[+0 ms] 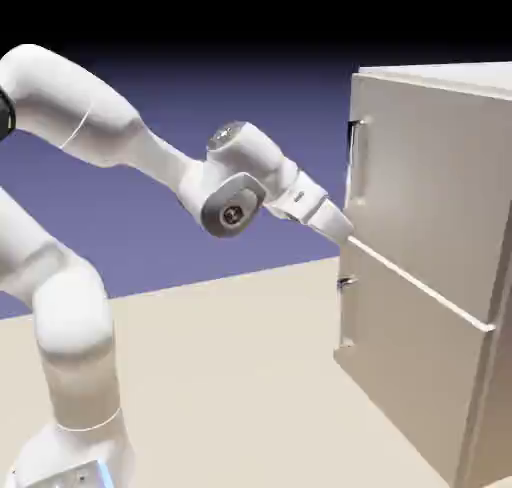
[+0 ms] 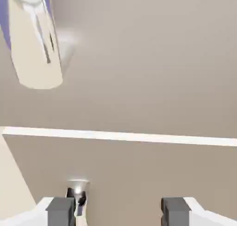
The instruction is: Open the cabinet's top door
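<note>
Above the pale seam, a smooth beige-grey top door (image 1: 430, 176).

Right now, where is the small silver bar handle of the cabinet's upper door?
In the exterior view, the small silver bar handle stands upright along the beige-grey upper door's left edge, above the gripper.

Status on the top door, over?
End effector open, nothing gripped, at the seam between doors. Top door closed, its handle not grasped. Nothing seen blocking the handle.
</note>
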`<move>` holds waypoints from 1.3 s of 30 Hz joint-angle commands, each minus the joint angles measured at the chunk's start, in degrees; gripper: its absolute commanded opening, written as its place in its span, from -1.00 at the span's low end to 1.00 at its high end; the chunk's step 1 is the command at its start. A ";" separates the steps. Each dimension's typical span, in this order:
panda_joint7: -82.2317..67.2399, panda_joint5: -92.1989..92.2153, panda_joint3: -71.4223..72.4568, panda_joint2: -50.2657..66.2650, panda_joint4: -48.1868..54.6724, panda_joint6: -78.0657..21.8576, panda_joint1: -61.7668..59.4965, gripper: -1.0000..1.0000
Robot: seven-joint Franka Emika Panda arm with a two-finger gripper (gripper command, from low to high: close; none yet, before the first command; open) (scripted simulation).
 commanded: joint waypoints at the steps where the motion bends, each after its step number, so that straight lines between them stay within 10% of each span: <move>1: -1.08 2.36 -1.87 2.08 0.14 -0.55 1.86 0.00; 39: -42.02 92.02 -72.72 81.00 5.54 -21.55 72.52 0.00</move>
